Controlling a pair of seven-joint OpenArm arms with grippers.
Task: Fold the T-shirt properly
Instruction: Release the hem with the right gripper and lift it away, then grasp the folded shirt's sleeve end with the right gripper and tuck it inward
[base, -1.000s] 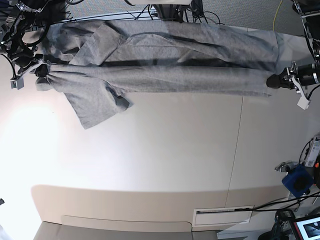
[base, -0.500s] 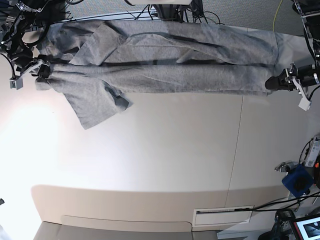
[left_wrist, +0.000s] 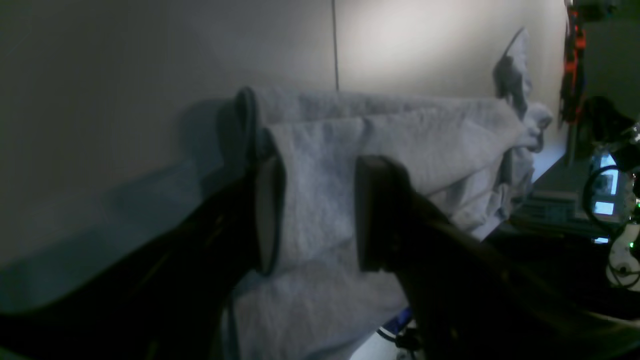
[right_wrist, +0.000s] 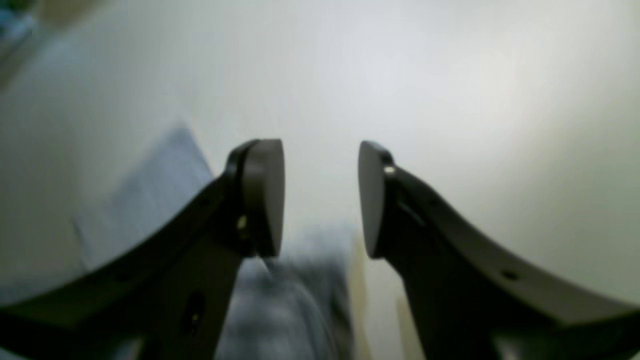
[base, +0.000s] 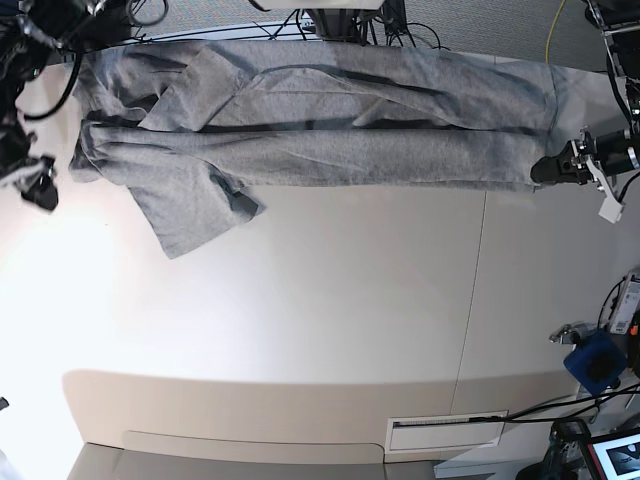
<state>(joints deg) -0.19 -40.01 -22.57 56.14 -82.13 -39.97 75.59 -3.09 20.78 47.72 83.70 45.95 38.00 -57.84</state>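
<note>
White tabletop (base: 330, 300): I've just let go. Right gripper (base: 35, 185), parted and empty, has backed toward nine o'clock; left gripper (left_wrist: 315, 215) gapes astride the folded T-shirt (base: 320, 130).

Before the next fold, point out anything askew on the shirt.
One sleeve sticks out from the folded T-shirt at an angle, its corner curled over, so the long band is not a clean rectangle. Its left end is bunched too.

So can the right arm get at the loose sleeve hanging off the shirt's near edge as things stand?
Probably yes. The right gripper is open, clear of the T-shirt, and bare table lies between it and the sleeve, with nothing in the way.
</note>
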